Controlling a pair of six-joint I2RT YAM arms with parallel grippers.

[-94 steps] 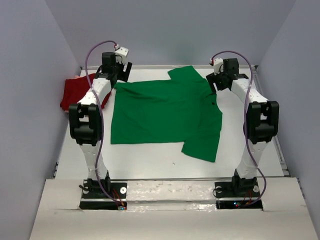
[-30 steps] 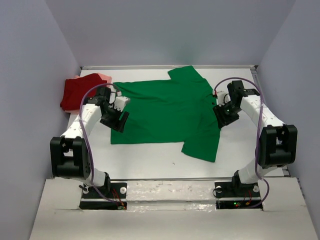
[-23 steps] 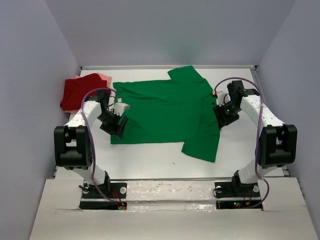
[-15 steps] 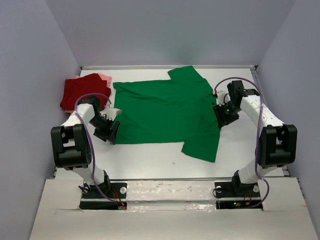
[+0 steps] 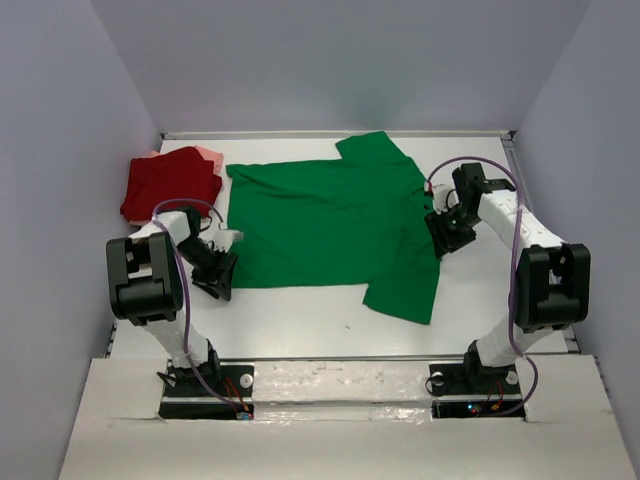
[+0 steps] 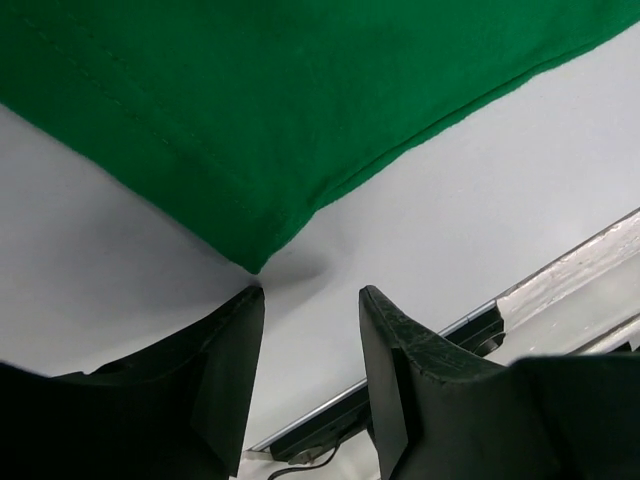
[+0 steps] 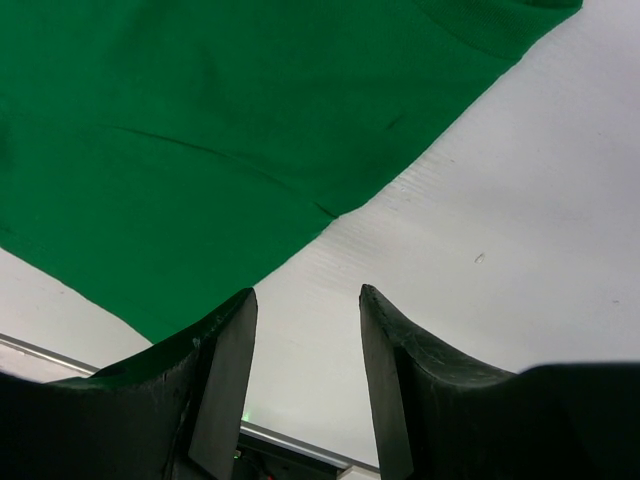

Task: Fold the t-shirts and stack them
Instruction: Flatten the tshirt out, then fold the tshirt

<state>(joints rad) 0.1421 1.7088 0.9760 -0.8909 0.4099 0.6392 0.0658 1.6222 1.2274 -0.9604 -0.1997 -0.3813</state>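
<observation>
The bright green t-shirt (image 5: 325, 225) lies spread flat on the white table. A dark red t-shirt (image 5: 170, 182) lies folded at the back left, with a pale pink t-shirt (image 5: 207, 154) showing behind it. My left gripper (image 5: 217, 280) is open and empty, low over the table just off the green shirt's near-left corner (image 6: 255, 262). My right gripper (image 5: 442, 240) is open and empty beside the green shirt's right edge (image 7: 330, 215), over bare table.
The table's metal front rail (image 6: 560, 275) shows in the left wrist view. Grey walls close in the table on the left, back and right. The near strip of table (image 5: 300, 325) in front of the green shirt is bare white.
My left arm has swung from the far left of the table down to the green shirt's near-left corner. My right arm came down to the shirt's right edge and has since barely moved.
</observation>
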